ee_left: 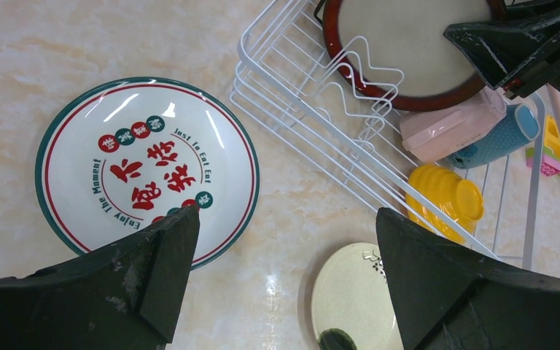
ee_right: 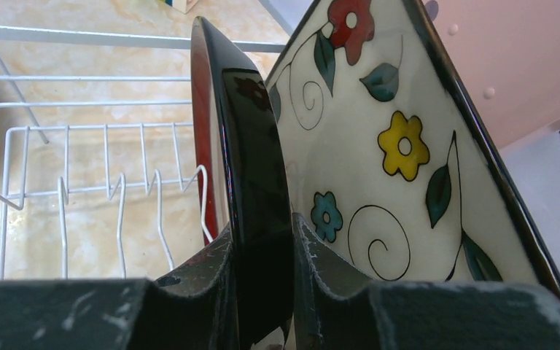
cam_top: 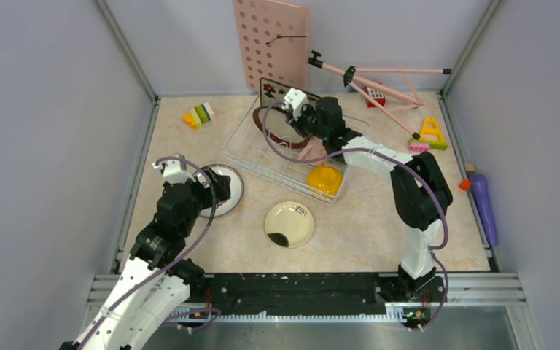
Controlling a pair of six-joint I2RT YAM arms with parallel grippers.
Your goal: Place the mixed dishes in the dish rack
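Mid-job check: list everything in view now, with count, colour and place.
dish rack: 1, white wire, back centre
dark-red-rimmed plate: 1, upright in rack
square flowered plate: 1, cream, rack's far end
bowl: 1, orange-yellow, rack's near end
pink cup: 1, lying in rack
blue cup: 1, beside pink cup
lettered plate: 1, white, green-rimmed, table left of rack
blotched plate: 1, cream, table before rack
toy blocks: three clusters, mixed colours, table's back
pegboard: 1, pink, back wall
stand: 1, pink, lying back right
purple object: 1, right edge
left gripper: 1, black, open, over lettered plate's edge
right gripper: 1, black, shut on dark-red-rimmed plate
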